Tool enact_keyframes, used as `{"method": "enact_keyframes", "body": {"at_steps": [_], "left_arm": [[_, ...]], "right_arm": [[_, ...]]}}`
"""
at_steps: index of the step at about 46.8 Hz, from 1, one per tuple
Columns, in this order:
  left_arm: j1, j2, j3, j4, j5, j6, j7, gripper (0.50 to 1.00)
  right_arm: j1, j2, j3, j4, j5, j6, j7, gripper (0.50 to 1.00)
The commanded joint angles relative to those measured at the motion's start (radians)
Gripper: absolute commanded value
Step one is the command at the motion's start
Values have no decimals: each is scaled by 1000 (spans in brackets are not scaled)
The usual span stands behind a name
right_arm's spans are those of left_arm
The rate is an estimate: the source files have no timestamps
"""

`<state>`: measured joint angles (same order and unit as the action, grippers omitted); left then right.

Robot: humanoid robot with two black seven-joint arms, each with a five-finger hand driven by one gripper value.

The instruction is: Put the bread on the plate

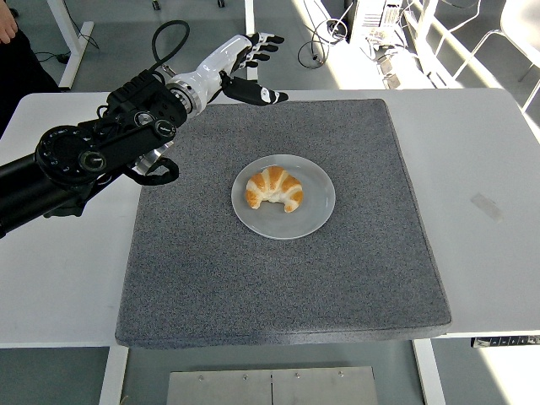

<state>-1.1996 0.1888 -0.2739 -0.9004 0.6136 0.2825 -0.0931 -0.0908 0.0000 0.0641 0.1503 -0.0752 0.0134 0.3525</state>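
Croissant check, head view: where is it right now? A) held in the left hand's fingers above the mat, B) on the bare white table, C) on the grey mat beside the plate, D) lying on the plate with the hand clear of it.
D: the croissant lies on the plate, while the left hand, fingers spread and empty, is up near the mat's far edge.

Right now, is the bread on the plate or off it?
On it. The bread lies inside the plate rim, on the left side. The left hand is raised away, fingers spread, holding nothing.

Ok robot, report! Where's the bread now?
Left hand open, raised beyond the plate. Golden croissant resting on round grey plate. Nothing in the way.
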Motion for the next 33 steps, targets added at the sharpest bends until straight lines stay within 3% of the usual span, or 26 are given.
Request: {"method": "enact_keyframes", "body": {"at_steps": [1, 20, 33], "left_arm": [[18, 6, -60, 1, -58, 32, -26, 896], [155, 20, -360, 72, -225, 40, -146, 896], [195, 20, -410, 136, -363, 23, -221, 905]], "right_arm": [[0, 0, 0, 0, 0, 0, 0, 1000], [0, 0, 0, 0, 0, 0, -1, 1000], [0, 0, 0, 0, 0, 0, -1, 1000]]}}
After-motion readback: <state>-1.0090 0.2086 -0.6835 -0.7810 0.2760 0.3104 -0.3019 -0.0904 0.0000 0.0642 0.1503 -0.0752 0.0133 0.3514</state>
